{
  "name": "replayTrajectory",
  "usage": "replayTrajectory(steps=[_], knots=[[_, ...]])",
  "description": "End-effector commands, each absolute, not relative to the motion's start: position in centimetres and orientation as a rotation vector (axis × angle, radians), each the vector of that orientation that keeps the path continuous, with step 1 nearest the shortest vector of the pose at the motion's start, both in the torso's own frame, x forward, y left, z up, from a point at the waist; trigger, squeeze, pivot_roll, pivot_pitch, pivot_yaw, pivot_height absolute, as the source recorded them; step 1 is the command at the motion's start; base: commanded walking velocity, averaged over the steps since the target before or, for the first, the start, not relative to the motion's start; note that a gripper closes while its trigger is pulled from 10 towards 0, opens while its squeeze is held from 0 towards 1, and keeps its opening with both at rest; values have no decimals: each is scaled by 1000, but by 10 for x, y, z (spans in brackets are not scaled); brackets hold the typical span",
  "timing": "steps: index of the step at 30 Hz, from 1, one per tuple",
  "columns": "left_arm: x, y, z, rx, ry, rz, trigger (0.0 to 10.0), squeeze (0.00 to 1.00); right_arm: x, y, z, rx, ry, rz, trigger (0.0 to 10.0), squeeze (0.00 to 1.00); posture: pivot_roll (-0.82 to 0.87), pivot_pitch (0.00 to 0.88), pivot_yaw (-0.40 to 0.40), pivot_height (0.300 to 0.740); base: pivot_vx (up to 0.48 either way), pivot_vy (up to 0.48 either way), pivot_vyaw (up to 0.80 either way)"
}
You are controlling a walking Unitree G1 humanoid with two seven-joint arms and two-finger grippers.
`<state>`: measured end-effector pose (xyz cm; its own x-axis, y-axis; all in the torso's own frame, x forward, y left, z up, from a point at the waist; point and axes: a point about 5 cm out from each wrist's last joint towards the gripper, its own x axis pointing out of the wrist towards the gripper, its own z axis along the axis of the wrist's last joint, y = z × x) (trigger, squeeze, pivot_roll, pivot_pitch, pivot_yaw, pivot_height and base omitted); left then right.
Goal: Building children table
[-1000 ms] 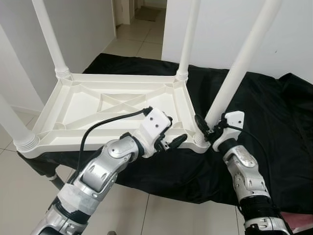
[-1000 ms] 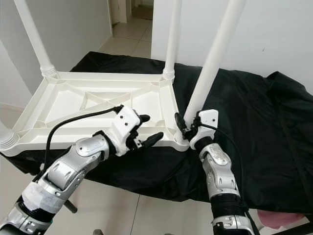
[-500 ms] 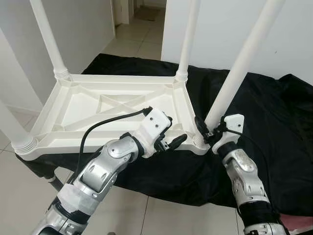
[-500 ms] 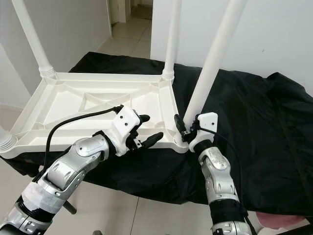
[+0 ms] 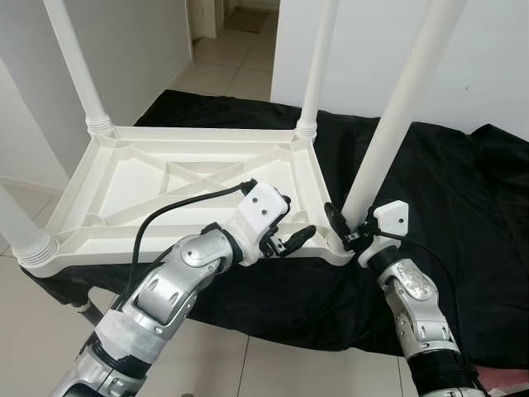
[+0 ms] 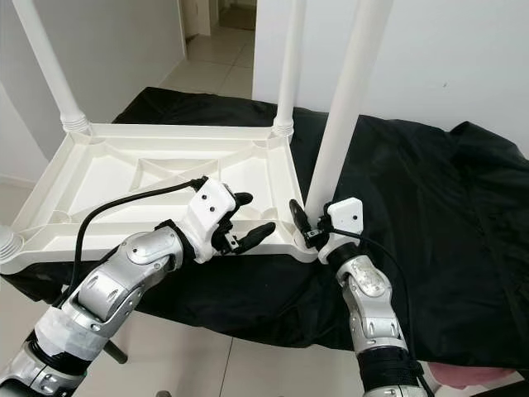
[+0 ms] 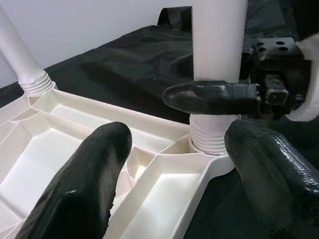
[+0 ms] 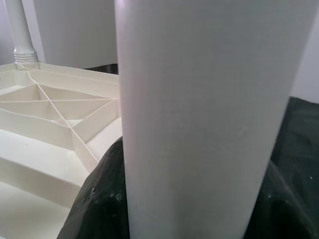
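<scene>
A white plastic children's table (image 5: pixel 124 178) lies upside down on a black cloth, its legs pointing up. The near right leg (image 5: pixel 397 107) stands in its corner socket (image 7: pixel 212 139). My right gripper (image 5: pixel 350 227) is shut on that leg just above the socket, one black finger (image 7: pixel 214 97) lying across its front. In the right wrist view the leg (image 8: pixel 199 109) runs up between the two fingers. My left gripper (image 5: pixel 297 217) hovers open over the table's near edge, a little left of that corner, holding nothing; its fingers (image 7: pixel 84 179) frame the socket.
The black cloth (image 5: pixel 463 182) covers a low surface that extends to the right. Tiled floor (image 5: pixel 223 364) lies below the near edge, and an open doorway (image 5: pixel 240 25) is at the back. White walls stand close behind. Three other legs (image 5: pixel 318 58) rise from the remaining corners.
My right wrist has sunk slightly and turned round the base of the near right leg, still gripping it. The left gripper has held its place. The camera has shifted a little.
</scene>
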<state>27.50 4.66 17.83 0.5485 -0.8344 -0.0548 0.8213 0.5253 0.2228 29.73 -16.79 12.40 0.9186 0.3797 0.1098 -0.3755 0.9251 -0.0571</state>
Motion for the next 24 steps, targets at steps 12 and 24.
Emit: replayTrajectory(steps=[12,24], knots=[[272,44,183,256,-66,-1077,10000,0,290,-166,79,9,130,391,10000,0,-17,0,-14,740,0,0,0],[272,44,183,255,-70,-1073,10000,0,274,-168,70,-62,86,384,10000,0,-22,0,-17,740,0,0,0]])
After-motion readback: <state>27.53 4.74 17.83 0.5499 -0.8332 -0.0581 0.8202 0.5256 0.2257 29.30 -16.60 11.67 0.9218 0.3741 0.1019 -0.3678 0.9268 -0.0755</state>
